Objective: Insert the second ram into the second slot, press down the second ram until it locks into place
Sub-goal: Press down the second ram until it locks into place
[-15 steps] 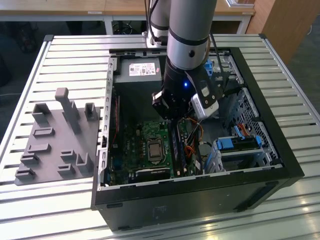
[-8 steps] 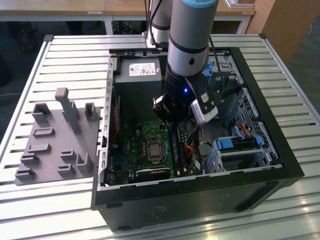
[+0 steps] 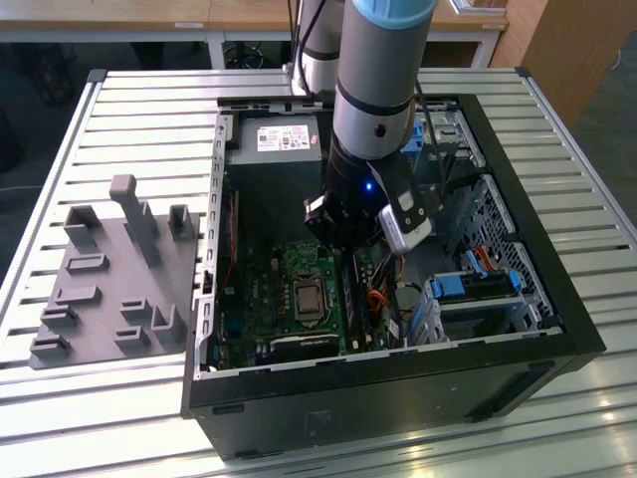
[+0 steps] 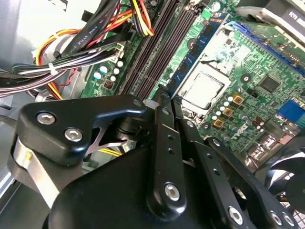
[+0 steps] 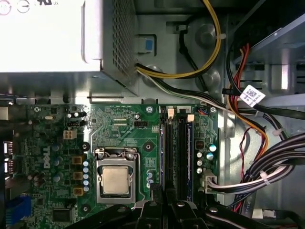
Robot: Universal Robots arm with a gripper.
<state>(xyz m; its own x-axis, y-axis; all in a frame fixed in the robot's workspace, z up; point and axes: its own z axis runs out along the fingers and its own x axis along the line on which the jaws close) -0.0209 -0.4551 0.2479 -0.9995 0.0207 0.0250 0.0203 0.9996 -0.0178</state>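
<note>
Seen from my remote station, a gray moulded fixture (image 3: pixel 109 289) lay at the exterior view's left on the slatted metal desk (image 3: pixel 129 129), well apart from the work. Beside it stood the open computer case (image 3: pixel 398 398), its power supply (image 3: pixel 279 149) at the far end and the green motherboard (image 3: pixel 254 299) on the floor of the case. The arm (image 3: pixel 378 70) reached down into the case over the memory slots. In both wrist views the processor socket (image 5: pixel 115 179) sat just beside those slots, and the second ram (image 4: pixel 188 59), a blue stick with black chips, stood upright in the slot nearest the socket, running lengthwise beside the neighbouring dark slots. The gripper (image 4: pixel 167 102) hung low over that stick. Its fingers (image 4: pixel 159 143) were drawn together with hardly a gap between them, the tips close to the stick. I could not tell whether they pressed on the stick, nor whether the slot latches had closed. Further toward the exterior view's right, bundles of black, red and yellow cables (image 5: pixel 267 167) ran along the case wall, and a drive cage (image 3: pixel 478 299) with blue plastic fittings occupied the corner of the case.
</note>
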